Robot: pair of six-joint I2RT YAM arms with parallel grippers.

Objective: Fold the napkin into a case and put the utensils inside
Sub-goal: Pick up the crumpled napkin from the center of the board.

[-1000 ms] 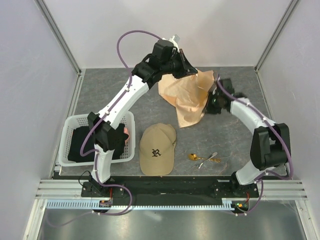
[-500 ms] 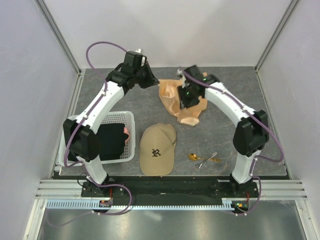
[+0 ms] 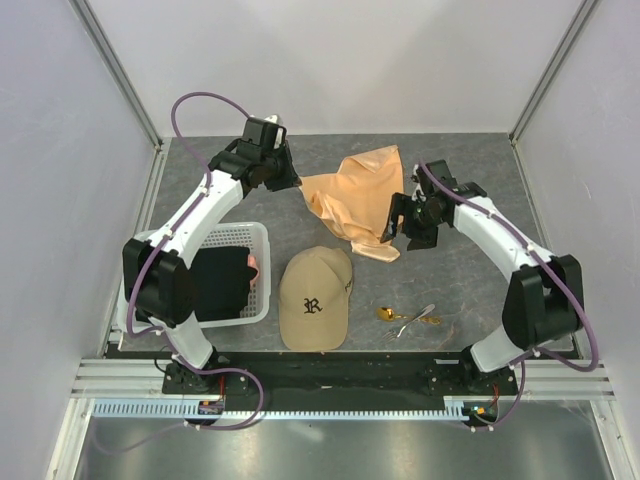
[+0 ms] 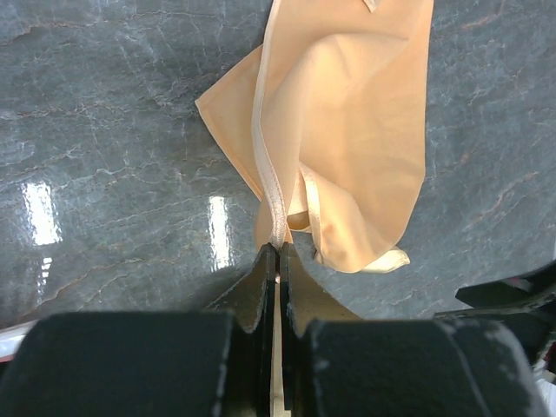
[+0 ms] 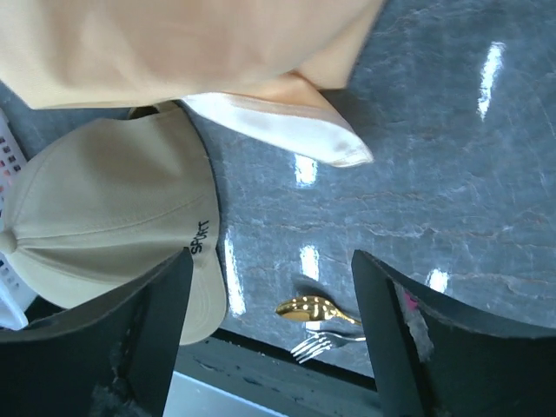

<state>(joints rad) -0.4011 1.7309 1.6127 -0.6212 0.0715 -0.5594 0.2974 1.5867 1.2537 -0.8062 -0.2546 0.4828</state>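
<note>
The peach-orange napkin [image 3: 355, 195] lies rumpled on the grey table at the back middle, partly lifted at its left corner. My left gripper [image 3: 291, 184] is shut on that corner's hem; in the left wrist view its tips [image 4: 277, 250] pinch the napkin [image 4: 347, 130]. My right gripper [image 3: 398, 222] stands open just right of the napkin, holding nothing. In the right wrist view, the right gripper [image 5: 271, 261] hovers with the napkin [image 5: 174, 43] beyond its fingers. The utensils [image 3: 405, 317] lie near the front edge: a gold spoon [image 5: 308, 307] and a silvery fork [image 5: 313, 346].
A tan baseball cap [image 3: 315, 298] sits in front of the napkin, left of the utensils. A white basket [image 3: 262, 240] with a black cloth inside stands at the front left. Frame rails bound the table at both sides.
My right gripper has opened, let go of the napkin and moved slightly toward the front. The napkin has dropped and spread wider. My left arm has swung left and come down.
</note>
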